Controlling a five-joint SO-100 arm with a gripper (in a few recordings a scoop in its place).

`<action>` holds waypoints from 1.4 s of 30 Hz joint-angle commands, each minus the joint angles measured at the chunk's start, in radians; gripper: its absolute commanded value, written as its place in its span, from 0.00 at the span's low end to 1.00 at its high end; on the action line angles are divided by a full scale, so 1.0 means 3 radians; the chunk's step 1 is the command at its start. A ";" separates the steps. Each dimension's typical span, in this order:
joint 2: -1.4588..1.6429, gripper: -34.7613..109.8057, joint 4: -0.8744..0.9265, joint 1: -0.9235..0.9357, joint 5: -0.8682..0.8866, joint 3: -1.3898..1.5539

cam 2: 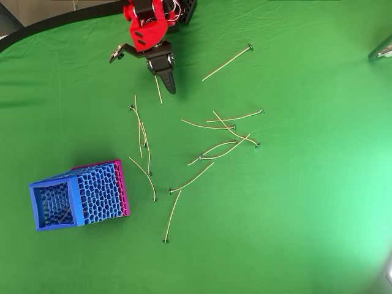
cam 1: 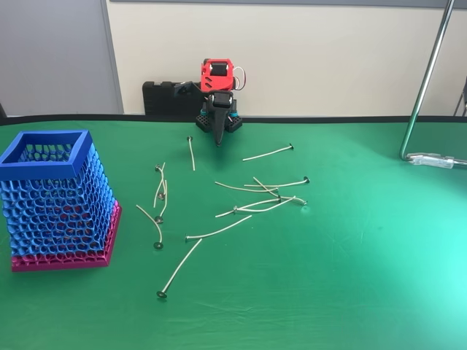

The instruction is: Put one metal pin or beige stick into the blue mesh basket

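Overhead view: the claw [cam 2: 168, 82], clenched and empty, points down beside a pin [cam 2: 158, 90], ready to pick; the basket [cam 2: 37, 205] waits well apart on the bench [cam 2: 306, 214].

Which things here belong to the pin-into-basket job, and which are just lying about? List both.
Job:
- blue mesh basket, standing upright
- scattered beige pins on the green table
- gripper, near the arm's base

Lying about:
- metal stand leg with its clamp
- black block behind the arm
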 commanded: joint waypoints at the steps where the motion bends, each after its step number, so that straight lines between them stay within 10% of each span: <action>1: 0.0031 0.25 0.0005 -0.0015 -0.0026 0.0015; 42: -0.0225 0.24 0.0368 -0.0087 -0.0061 -0.0460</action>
